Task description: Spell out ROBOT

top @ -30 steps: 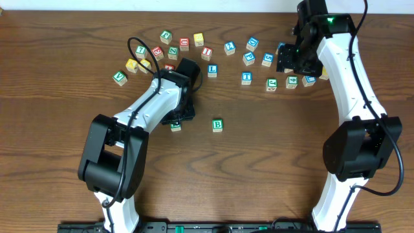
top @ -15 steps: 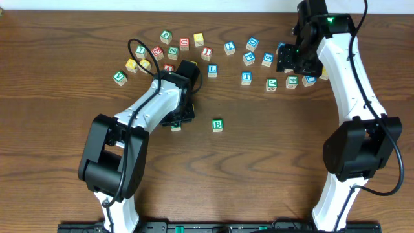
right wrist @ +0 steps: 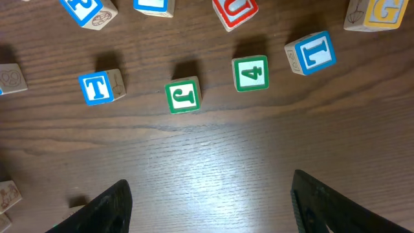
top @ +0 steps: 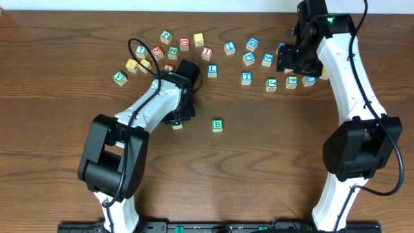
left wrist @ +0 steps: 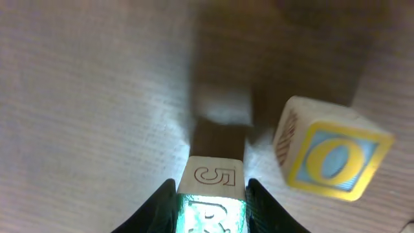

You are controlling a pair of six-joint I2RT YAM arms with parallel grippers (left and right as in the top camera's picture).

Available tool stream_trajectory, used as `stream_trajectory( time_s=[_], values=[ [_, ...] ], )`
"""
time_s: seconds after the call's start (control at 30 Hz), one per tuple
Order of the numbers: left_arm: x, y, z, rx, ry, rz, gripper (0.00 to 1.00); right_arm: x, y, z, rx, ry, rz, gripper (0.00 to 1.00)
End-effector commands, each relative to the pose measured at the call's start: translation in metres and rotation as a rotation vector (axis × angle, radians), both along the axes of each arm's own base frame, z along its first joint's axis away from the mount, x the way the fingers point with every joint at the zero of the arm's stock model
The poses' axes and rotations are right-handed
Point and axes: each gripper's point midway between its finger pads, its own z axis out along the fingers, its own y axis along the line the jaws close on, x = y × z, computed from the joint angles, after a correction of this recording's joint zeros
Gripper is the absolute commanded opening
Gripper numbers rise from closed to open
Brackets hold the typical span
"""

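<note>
Left gripper [left wrist: 211,194] closed on block [left wrist: 211,176]; dark wood table [top: 259,168].

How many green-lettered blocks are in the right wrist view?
2. The green 4 block sits right of centre, upper part; the green J block lies just left of it, slightly lower. Blocks cut off at the left edge show no letter; more may be hidden.

Green-lettered wooden B cube [top: 217,125] is sitting alone, midway across brown wooden table [top: 259,181]. Just left, wooden cube marked 5 [left wrist: 210,175] is sitting between left gripper [left wrist: 210,189] fingers, yellow-and-blue O cube [left wrist: 330,158] lying beside it. Other wooden letter cubes [top: 207,53] are lying scattered along far side.
</note>
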Motion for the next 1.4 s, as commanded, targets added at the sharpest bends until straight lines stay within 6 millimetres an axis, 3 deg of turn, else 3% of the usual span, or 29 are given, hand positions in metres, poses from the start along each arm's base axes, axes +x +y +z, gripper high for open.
stream_trajectory(
  time_s=[0.0,0.27,1.0,1.03,1.07,1.37],
  values=[
    [0.009,-0.001,-0.003,0.002,-0.028,-0.080,0.32,0.001,0.001,0.011,-0.003,-0.028,0.011,0.73],
    [0.033,-0.004,0.001,0.015,-0.127,-0.148,0.32,0.000,0.001,0.010,-0.004,-0.020,0.011,0.73],
    [0.034,-0.011,0.001,-0.022,-0.132,-0.153,0.33,0.000,0.001,0.011,-0.004,-0.021,0.011,0.73],
    [0.035,-0.011,0.001,-0.022,-0.132,-0.153,0.34,0.000,0.001,0.011,-0.004,-0.021,0.011,0.73],
    [0.035,-0.011,0.001,-0.023,-0.134,-0.153,0.41,0.000,0.001,0.011,-0.004,-0.021,0.011,0.73],
    [0.036,-0.012,0.002,-0.018,-0.137,-0.188,0.43,0.000,0.001,0.011,-0.004,-0.022,0.011,0.73]
  ],
)
